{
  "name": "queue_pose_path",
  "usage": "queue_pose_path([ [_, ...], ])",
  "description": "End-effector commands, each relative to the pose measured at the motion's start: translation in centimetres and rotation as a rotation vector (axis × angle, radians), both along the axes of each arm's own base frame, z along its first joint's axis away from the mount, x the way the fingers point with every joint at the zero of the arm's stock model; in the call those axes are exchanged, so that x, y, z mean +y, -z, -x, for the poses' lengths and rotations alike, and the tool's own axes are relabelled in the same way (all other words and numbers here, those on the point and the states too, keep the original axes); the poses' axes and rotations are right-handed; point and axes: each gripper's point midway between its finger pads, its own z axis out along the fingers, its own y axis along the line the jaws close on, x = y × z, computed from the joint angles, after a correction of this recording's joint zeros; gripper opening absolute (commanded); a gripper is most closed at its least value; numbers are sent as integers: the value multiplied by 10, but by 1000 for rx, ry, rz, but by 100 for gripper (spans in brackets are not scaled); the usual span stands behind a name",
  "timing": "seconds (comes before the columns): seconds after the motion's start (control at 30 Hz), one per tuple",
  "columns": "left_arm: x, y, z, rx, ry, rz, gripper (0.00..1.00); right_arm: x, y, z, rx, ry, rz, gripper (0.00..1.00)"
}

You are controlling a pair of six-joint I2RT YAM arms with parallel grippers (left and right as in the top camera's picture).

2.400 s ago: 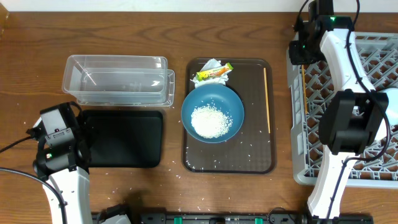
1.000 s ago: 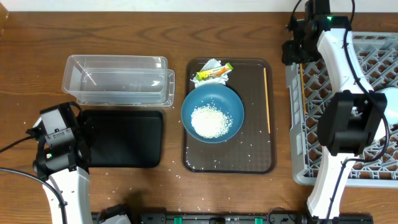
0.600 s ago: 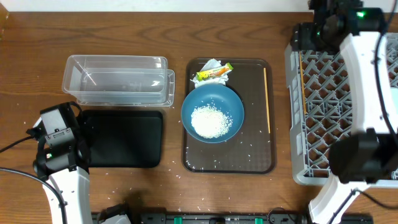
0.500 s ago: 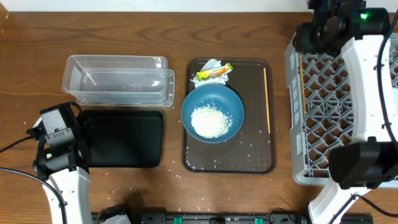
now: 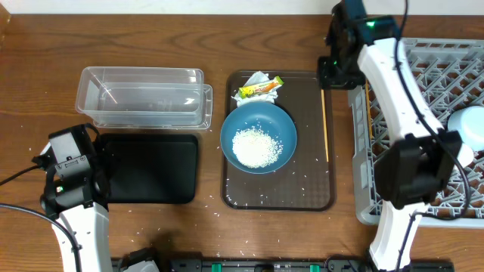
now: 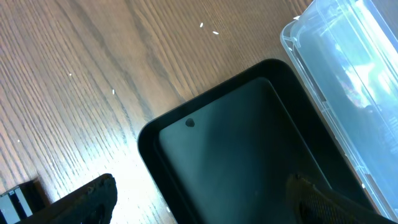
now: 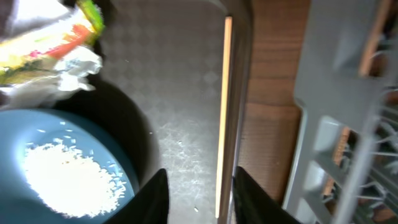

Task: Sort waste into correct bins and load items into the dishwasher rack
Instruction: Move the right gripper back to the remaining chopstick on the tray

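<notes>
Overhead, teal-blue bowl (image 5: 261, 113) holding rice (image 5: 257, 147) on the brown tray (image 5: 302, 193), chopstick (image 5: 326, 121) along the tray's right side, rack (image 5: 454, 75) further right, left wrist, left claw (image 6: 202, 183) released over the black tray (image 6: 249, 143), right wrist, right claw (image 7: 201, 173) released, straddling the chopstick.

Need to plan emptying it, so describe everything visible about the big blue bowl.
The bowl is round, medium teal blue and smooth. It sits upright on the left half of the brown tray, holding a heap of white rice. A tissue and wrapper lie at its far rim; contact is unclear.
</notes>
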Motion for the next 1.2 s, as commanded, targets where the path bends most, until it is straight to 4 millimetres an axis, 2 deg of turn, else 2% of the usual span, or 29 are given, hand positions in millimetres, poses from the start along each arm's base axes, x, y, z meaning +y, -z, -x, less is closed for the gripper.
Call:
queue_pose_path([
  [0.0,3,-7,0,-18,-18,-11,89,2,22,4,58,10,22,36],
  [0.07,3,-7,0,-18,-18,-11,89,5,34,7,93,3,22,35],
  [0.17,3,-7,0,-18,-18,-11,89,10,52,10,138,-6,29,28],
  [0.37,3,-7,0,-18,-18,-11,89,12,82,16,213,-17,53,31],
  [0.5,3,-7,0,-18,-18,-11,89,10,95,17,240,-16,67,31],
  [0.77,3,-7,0,-18,-18,-11,90,-2,97,8,198,-12,141,39],
  [1.17,3,-7,0,-18,-18,-11,89,1,103,-8,134,-8,127,40],
])
